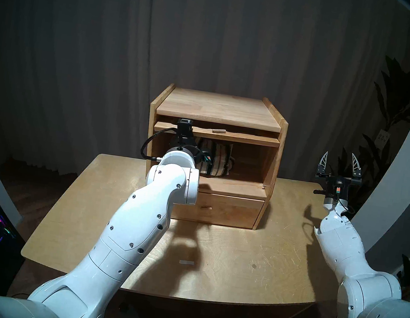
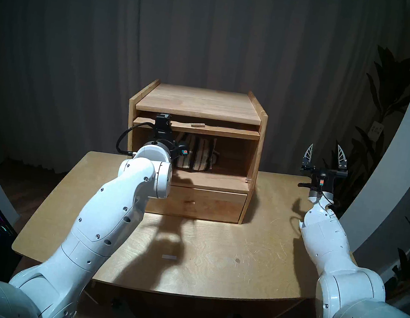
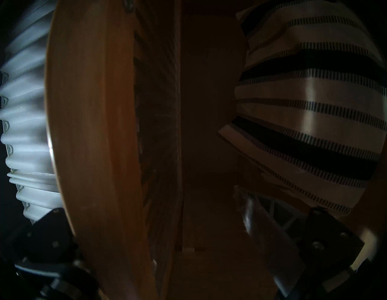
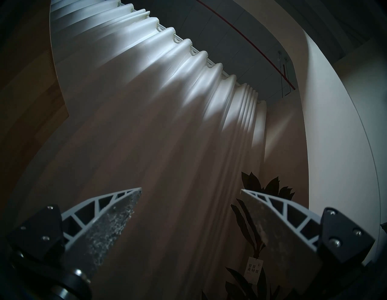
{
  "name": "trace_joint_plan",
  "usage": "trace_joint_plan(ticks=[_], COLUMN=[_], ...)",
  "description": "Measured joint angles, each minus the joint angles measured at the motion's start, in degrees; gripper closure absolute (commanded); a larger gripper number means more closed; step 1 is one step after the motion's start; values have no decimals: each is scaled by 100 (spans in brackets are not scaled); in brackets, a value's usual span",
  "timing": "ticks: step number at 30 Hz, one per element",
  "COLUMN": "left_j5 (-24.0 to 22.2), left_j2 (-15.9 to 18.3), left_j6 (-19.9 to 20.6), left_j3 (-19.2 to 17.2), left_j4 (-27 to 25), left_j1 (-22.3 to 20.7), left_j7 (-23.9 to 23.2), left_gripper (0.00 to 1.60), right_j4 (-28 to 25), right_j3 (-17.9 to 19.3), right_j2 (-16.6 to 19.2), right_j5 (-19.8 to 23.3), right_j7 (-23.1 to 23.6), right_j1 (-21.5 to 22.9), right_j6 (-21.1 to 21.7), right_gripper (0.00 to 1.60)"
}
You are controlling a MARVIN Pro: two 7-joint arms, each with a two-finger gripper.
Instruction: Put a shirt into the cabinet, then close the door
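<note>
Your left pincer (image 1: 183,139) is at the top left of the cabinet (image 1: 219,109). Its jaws stand apart, one above and one below the front edge of the door (image 1: 228,136). The wrist view shows the lower finger (image 3: 261,220) clear of the wood. The upper one is hidden behind the panel, so nothing looks clamped.

The door lies flat, pushed back under the top board, with its peg handle (image 1: 219,131) facing up near the middle. Treat it as stiff and light but breakable (a ribbed surface, probably glass, shows just behind the wooden edge). Take hold of the wooden front rail or the peg, never the window, and expect the smooth rail to slip under a weak pinch.

Below the door, the shirt (image 1: 214,160) sits inside the compartment, left of centre, as a soft striped bundle clear of the opening. It should not need another grasp, and only closing the door seems to remain.

Further right, your right pincer (image 1: 340,164) is raised over the desk (image 1: 250,254) edge, with its jaws wide apart and empty.

A tag (image 4: 252,270) on the plant carries Chinese characters, among them 日 and 好. I can read no brand names.
</note>
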Motion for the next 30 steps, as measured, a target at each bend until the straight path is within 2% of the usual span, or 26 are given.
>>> trace_joint_plan(ticks=[1, 2, 3, 5, 6, 7, 13, 20, 30], left_j5=[-1, -2, -3, -1, 1, 4, -26, -100, -165], left_j2=[-13, -18, -26, -50, -61, -78, -108, -95, 40], left_j6=[0, 0, 0, 0, -2, -7, -57, -131, -119], left_j3=[-2, -3, -5, -16, -23, -33, -72, -133, -200], left_j4=[45, 65, 93, 120, 120, 120, 152, -18, -724], left_j1=[-25, -36, -51, -116, -148, -198, -255, -202, 166], left_j7=[32, 46, 67, 163, 194, 240, 263, 43, -457], left_gripper=[46, 56, 83, 105, 155, 160, 160, 160, 160], right_j4=[0, 0, 0, 1, 1, 4, 12, 20, 29], right_j3=[-8, -12, -18, -32, -38, -48, -92, -140, -210], right_j2=[2, 4, 6, 10, 12, 15, 27, 41, 62], right_j5=[5, 7, 10, 17, 19, 23, 39, 60, 93], right_j7=[-5, -7, -10, -18, -21, -26, -53, -81, -121], right_j1=[0, 1, 1, 2, 2, 4, 9, 13, 21], right_j6=[0, 0, 0, 0, 0, 0, -1, -1, -2], right_gripper=[0, 0, 0, 0, 0, 0, 0, 0, 0])
